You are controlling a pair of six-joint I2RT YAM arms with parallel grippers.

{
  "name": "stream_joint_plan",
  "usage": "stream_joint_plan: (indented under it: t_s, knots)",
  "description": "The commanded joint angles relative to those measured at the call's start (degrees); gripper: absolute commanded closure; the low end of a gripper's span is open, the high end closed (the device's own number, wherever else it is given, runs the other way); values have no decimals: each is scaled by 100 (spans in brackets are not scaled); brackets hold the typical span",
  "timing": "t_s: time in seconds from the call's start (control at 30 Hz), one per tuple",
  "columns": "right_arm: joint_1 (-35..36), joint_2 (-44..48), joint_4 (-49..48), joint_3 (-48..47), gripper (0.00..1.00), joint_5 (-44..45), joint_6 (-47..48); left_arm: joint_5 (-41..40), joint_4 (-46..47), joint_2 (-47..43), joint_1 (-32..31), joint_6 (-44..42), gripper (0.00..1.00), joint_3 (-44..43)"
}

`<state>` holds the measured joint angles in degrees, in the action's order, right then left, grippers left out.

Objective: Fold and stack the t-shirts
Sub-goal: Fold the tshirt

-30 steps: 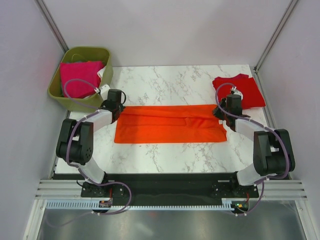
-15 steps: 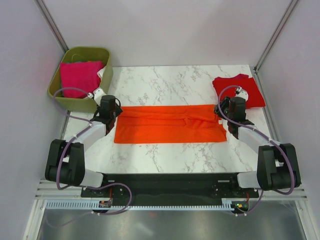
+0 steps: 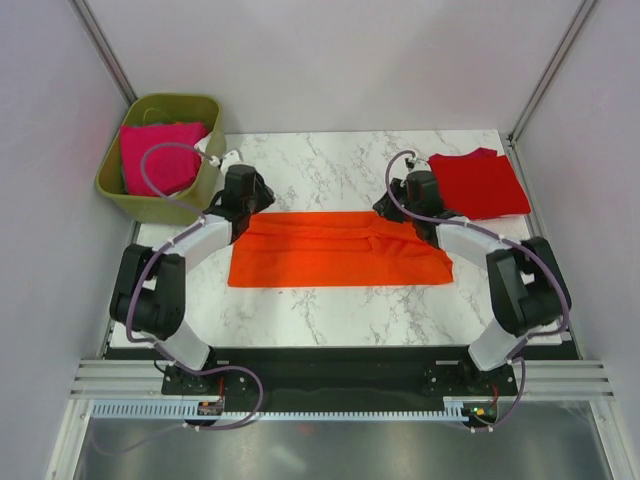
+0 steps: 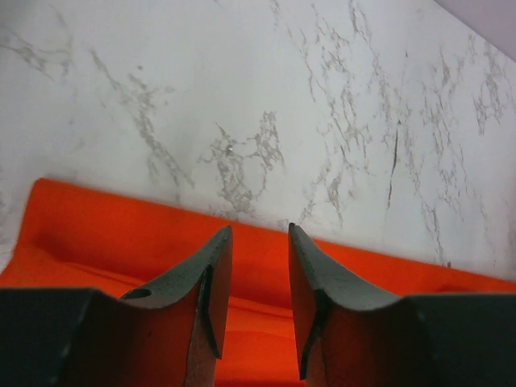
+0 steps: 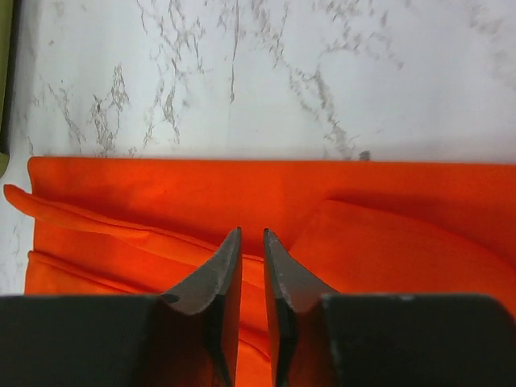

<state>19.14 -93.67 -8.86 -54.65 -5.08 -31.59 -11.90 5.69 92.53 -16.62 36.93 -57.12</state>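
The orange t-shirt (image 3: 340,250) lies folded into a long strip across the middle of the table. My left gripper (image 3: 248,200) hangs over its far left corner, open, with only cloth (image 4: 121,234) below the jaws (image 4: 258,230). My right gripper (image 3: 412,205) is over the strip's far edge toward the right end. In the right wrist view its jaws (image 5: 251,232) stand a narrow gap apart above a ridge of orange cloth (image 5: 387,242). A folded red t-shirt (image 3: 482,185) lies at the back right. A magenta pink t-shirt (image 3: 158,155) sits in the bin.
The olive-green bin (image 3: 205,170) stands on the table's back left corner, close to my left arm. Bare marble tabletop (image 3: 330,165) lies beyond the orange strip, and more (image 3: 330,315) in front of it. Grey walls close in both sides.
Both grippers left the strip's short ends and moved up to its far edge, the right one clearly leftward. The left jaws went from shut to open.
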Motion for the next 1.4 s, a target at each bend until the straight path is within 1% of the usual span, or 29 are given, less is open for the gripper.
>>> stream_joint_plan:
  t_s: [0.0, 0.03, 0.07, 0.13, 0.17, 0.27, 0.3, 0.37, 0.47, 0.53, 0.6, 0.7, 0.87, 1.03, 1.27, 1.37]
  knots:
    - [248, -642, -309, -527, 79, -536, -549, 285, -42, 326, -341, 139, 60, -421]
    - [301, -905, -309, -642, 83, -599, -593, 311, -25, 405, -481, 165, 60, -492]
    - [353, -1021, -274, -747, 91, -643, -620, 381, -24, 519, -526, 174, 60, -562]
    - [494, -1266, -239, -984, 99, -661, -594, 617, -33, 818, -622, 218, 61, -799]
    - [538, -1346, -152, -1055, 100, -652, -576, 749, -33, 915, -640, 236, 62, -887]
    - [635, -1610, -63, -1232, 100, -740, -576, 1312, -164, 1363, -746, 78, 66, -1344]
    - [670, -1672, -54, -1258, 100, -775, -585, 1478, -470, 1512, -763, 17, 67, -1667]
    - [679, -1812, 7, -1320, 100, -845, -611, 1646, -700, 1838, -799, -28, 74, -1915]
    - [706, -1953, -10, -1364, 100, -924, -673, 1858, -886, 2066, -825, -19, 81, -2154]
    - [697, -2058, 7, -1451, 100, -924, -681, 1841, -912, 2137, -877, -71, 90, -2259]
    - [697, -2129, 7, -1504, 100, -986, -699, 1910, -956, 2269, -895, -89, 98, -2338]
    - [714, -2199, 7, -1540, 100, -1021, -725, 2182, -1228, 2540, -895, -115, 98, -2680]
    - [714, -2244, 156, -1575, 100, -1118, -769, 2658, -1685, 2840, -930, -195, 98, -2962]
    - [714, -2060, 244, -1399, 100, -1267, -752, 2684, -2555, 3341, -983, -379, 98, -3568]
    - [784, -1655, 376, -934, 100, -1355, -804, 2649, -3039, 3658, -983, -450, 98, -3955]
    - [881, -1287, 333, -486, 100, -1312, -848, 2614, -3065, 3658, -983, -450, 98, -3982]
